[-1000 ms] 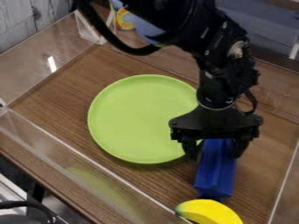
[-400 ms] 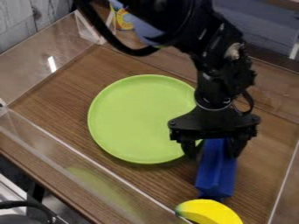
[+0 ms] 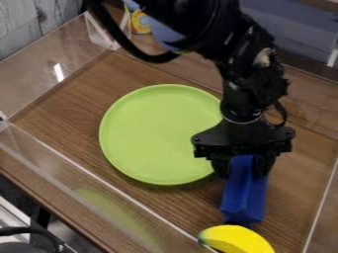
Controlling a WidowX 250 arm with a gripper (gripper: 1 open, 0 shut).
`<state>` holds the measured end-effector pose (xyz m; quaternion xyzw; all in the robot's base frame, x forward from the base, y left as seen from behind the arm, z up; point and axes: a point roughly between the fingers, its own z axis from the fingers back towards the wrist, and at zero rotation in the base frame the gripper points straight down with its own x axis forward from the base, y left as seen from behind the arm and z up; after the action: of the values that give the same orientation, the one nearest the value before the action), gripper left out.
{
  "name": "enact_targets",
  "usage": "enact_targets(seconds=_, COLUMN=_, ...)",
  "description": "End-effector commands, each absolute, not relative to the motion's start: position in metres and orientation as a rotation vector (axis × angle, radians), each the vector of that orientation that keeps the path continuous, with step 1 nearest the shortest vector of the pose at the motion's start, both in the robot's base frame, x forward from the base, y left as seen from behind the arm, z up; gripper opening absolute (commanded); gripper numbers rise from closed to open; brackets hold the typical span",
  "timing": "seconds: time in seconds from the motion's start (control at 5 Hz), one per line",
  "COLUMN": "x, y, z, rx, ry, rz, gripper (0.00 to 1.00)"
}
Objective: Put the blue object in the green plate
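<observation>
The blue object (image 3: 246, 196), a ridged royal-blue block, lies on the wooden floor just right of the green plate (image 3: 142, 130), its long side pointing towards the front. My gripper (image 3: 246, 164) points straight down over the block's far end. Its two black fingers (image 3: 216, 164) straddle that end and sit against the block's sides. The block still rests on the wood. The far tip of the block is hidden under the gripper. The plate has nothing on it.
A yellow banana (image 3: 234, 240) lies at the front edge, just below the blue block. Clear plastic walls (image 3: 53, 74) fence the wooden surface on the left, front and right. The black arm (image 3: 211, 40) reaches in from the back.
The fingers have drawn inward onto the sides of the blue block. The hand itself has stayed in place, and the block has not moved.
</observation>
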<state>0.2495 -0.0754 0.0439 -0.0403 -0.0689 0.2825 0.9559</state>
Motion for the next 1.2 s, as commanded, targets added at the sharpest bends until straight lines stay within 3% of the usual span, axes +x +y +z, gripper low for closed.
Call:
enact_targets(seconds=0.0, x=0.249, y=-0.071, z=0.053, rx=-0.074, ry=-0.132, rz=0.584, gripper=0.0)
enact_targets(seconds=0.6, x=0.24, y=-0.056, z=0.077, rx=-0.052, ry=-0.098, rz=0.577, gripper=0.0)
enact_targets(seconds=1.0, x=0.24, y=-0.026, z=0.1, rx=-0.062, ry=-0.098, rz=0.613, gripper=0.0)
